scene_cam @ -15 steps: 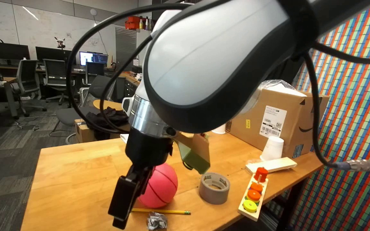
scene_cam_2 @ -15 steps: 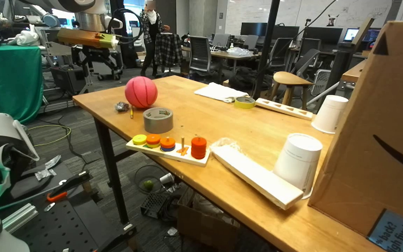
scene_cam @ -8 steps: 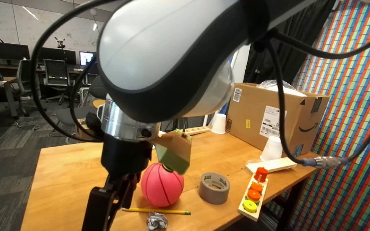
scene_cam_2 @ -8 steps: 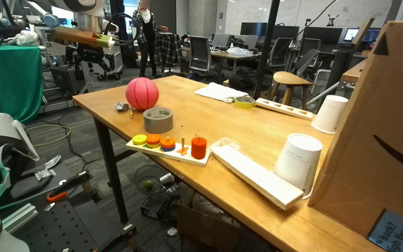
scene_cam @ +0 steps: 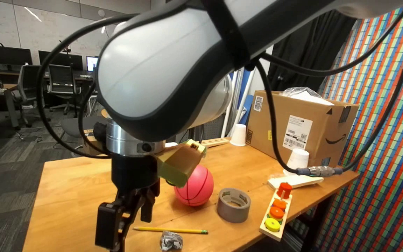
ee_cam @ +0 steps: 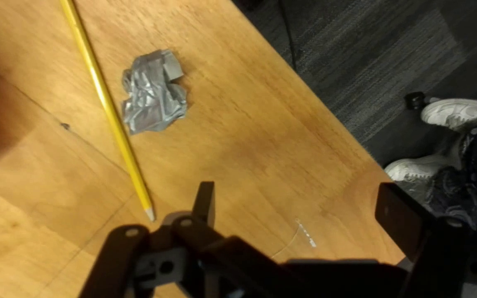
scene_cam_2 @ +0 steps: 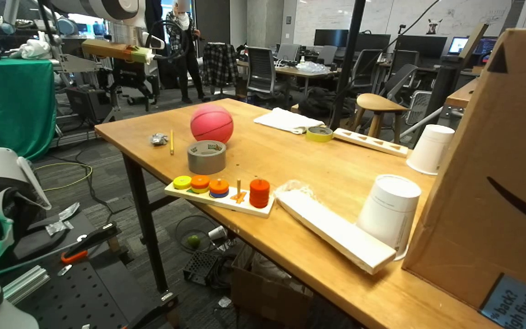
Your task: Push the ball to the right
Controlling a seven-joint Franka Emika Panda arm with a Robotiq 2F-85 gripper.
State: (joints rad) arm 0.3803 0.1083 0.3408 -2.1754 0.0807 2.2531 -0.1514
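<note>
The pinkish-red ball (scene_cam: 197,189) with dark seams rests on the wooden table, close beside the grey tape roll (scene_cam: 234,210). In an exterior view the camera mount on my wrist covers the ball's upper left. In an exterior view the tape roll (scene_cam_2: 207,163) overlaps the lower edge of the ball (scene_cam_2: 212,122). The ball is out of the wrist view. My gripper (scene_cam: 128,227) hangs to the left of the ball, apart from it. In the wrist view the gripper (ee_cam: 298,209) has its fingers wide apart with only table between them.
A yellow pencil (scene_cam: 171,230) and crumpled silver tape (scene_cam: 171,241) lie near the gripper, also in the wrist view (ee_cam: 153,91). A ring-stacking toy (scene_cam: 276,211), white wooden block (scene_cam_2: 336,228), paper cups (scene_cam_2: 388,214) and large cardboard box (scene_cam_2: 486,173) stand farther off. A person stands behind.
The ball has moved right in both exterior views and turned, now closer to the tape roll. My gripper has moved left in an exterior view, away from the ball, and hangs more upright.
</note>
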